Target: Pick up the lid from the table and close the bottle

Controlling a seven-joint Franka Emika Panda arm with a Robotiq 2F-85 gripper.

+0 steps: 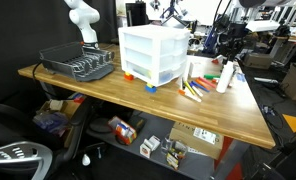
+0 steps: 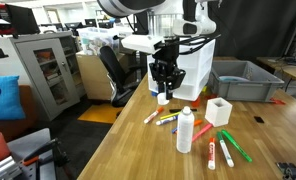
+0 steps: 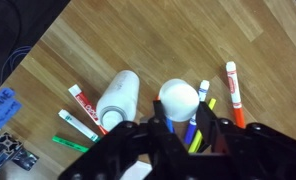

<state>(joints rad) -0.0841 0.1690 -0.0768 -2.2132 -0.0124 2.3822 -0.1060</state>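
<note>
Bright even overhead light, soft shadows, low-res; gripper (image 3: 180, 128) dark + blurry, wrist view.

Desk layout: rack, drawer unit, markers and bottle in a row along the desk.

In an exterior view the rack (image 1: 76, 63) sits at the left end of the desk (image 1: 108, 95), by the back edge. The drawer unit (image 1: 154, 52) stands to its right, near the middle of the back edge. The bottle (image 1: 224, 75) stands upright toward the far right corner. Markers (image 1: 194, 88) lie scattered on the desk between the drawer unit and the bottle, some around the bottle's foot. A small box (image 2: 218, 110) stands near the bottle, not touching it. The hand (image 2: 163, 94) hangs above the markers, between drawer unit and bottle, with the lid (image 3: 178, 97) held in it, off to one side of the bottle.
</note>
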